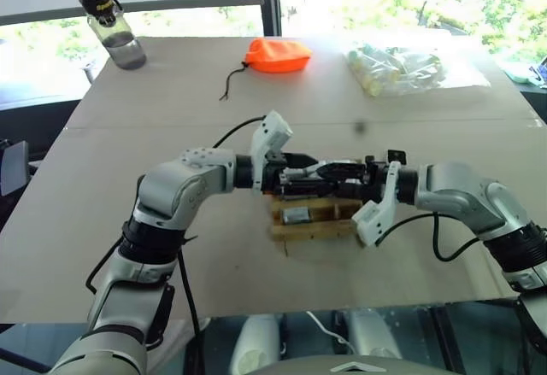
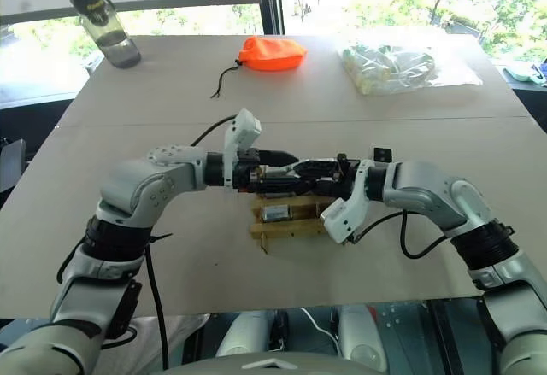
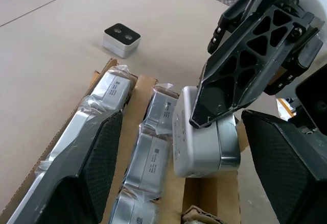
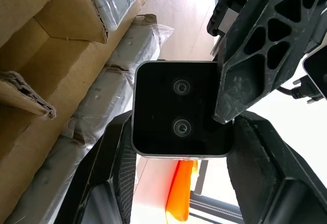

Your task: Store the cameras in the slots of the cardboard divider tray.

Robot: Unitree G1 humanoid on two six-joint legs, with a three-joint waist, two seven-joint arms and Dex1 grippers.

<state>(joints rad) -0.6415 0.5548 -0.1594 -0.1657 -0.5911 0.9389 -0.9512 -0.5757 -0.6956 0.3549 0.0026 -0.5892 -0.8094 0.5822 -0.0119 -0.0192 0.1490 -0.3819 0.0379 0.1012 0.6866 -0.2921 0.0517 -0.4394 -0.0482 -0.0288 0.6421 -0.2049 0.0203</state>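
Grey-beige tabletop [image 1: 102, 247] carries a clear plastic water bottle with a black cap [image 1: 114, 29] at its far left corner. An orange drawstring fabric pouch [image 1: 277, 54] lies by the far edge.

Toward the near edge, at mid-width, sits the tan cardboard divider tray [image 1: 312, 231], largely hidden in the head views by the two arms meeting above it. Its slots hold plastic-wrapped grey cameras [image 3: 153, 155] lying lengthwise along the rows; how many is unclear.

The left gripper [image 3: 179, 127] stands spread wide, with gaps either side of a silver-grey boxy camera [image 4: 179, 106] hanging just over the tray. The right gripper [image 4: 181, 124] clamps that camera between its pads, the black two-lens face turned back toward the right wrist and the lenses lined up along the fingers. Its long axis is hard to judge.

Another small grey camera [image 3: 121, 39] rests on the bare table just beyond the tray, black face up.

A clear bag of pale tubes [image 1: 397, 69] lies near the far right corner.
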